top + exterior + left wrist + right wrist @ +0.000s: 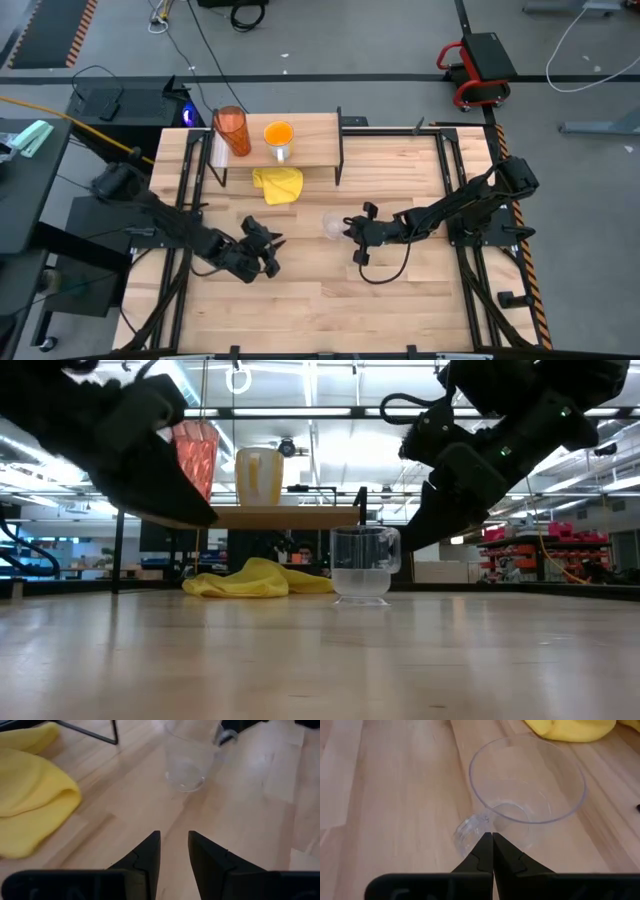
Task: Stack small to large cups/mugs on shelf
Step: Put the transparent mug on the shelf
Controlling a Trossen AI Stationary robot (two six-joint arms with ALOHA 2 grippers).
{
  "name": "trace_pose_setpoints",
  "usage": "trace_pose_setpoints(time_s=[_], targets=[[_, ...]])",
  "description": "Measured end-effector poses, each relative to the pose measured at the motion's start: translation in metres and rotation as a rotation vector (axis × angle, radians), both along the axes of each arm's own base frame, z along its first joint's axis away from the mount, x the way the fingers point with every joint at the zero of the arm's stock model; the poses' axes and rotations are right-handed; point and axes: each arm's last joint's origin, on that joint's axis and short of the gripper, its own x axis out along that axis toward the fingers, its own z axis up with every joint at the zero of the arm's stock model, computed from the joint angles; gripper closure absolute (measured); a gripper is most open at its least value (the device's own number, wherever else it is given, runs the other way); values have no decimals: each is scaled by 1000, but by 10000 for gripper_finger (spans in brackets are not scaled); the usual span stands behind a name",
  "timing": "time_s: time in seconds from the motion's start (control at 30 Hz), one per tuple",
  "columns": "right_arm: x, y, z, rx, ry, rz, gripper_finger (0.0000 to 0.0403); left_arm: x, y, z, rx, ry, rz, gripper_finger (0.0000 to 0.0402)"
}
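The small clear cup (332, 226) stands upright on its base on the table (300, 300), in front of the shelf (310, 130). It also shows in the low view (360, 565), the left wrist view (187, 762) and the right wrist view (527, 785). The orange-red tumbler (232, 130) and the orange mug (279, 138) stand upright on the shelf. My right gripper (352, 232) is shut, low, with its tips (492, 837) at the cup's handle side. My left gripper (270, 245) is open (174, 837), low over the table left of the cup and pointing toward it. My right gripper comes at the clear cup's handle (469, 829) level from the table's right side, just beside the cup's wall. Its fingers are closed with no gap showing. I cannot tell whether they touch the handle. The cup stands on the table.
A crumpled yellow cloth (278, 184) lies on the table just in front of the shelf, between its black legs (340, 165). Bare wood stretches toward the table's near edge (330, 320). Black frame rails run along both sides of the table.
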Motion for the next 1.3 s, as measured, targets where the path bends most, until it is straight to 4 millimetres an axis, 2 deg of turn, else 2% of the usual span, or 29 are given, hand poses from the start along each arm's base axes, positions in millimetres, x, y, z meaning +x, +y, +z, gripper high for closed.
trace_pose_setpoints(time_s=[0.13, 0.27, 0.63, 1.0, 1.3], targets=[[2, 0, 3, 2, -36, 6, 398, 14, -7, -19, 48, -9, -33, 294], [4, 0, 4, 1, -56, 8, 398, 27, -9, -29, 99, -47, -73, 294], [5, -1, 6, -4, -69, 25, 398, 59, 9, -35, 30, -177, -187, 294], [5, -1, 6, -1, -70, 32, 398, 76, 25, -51, -26, -273, -227, 294], [8, 1, 9, 25, -81, 80, 398, 106, 25, -52, -3, -284, -328, 294]])
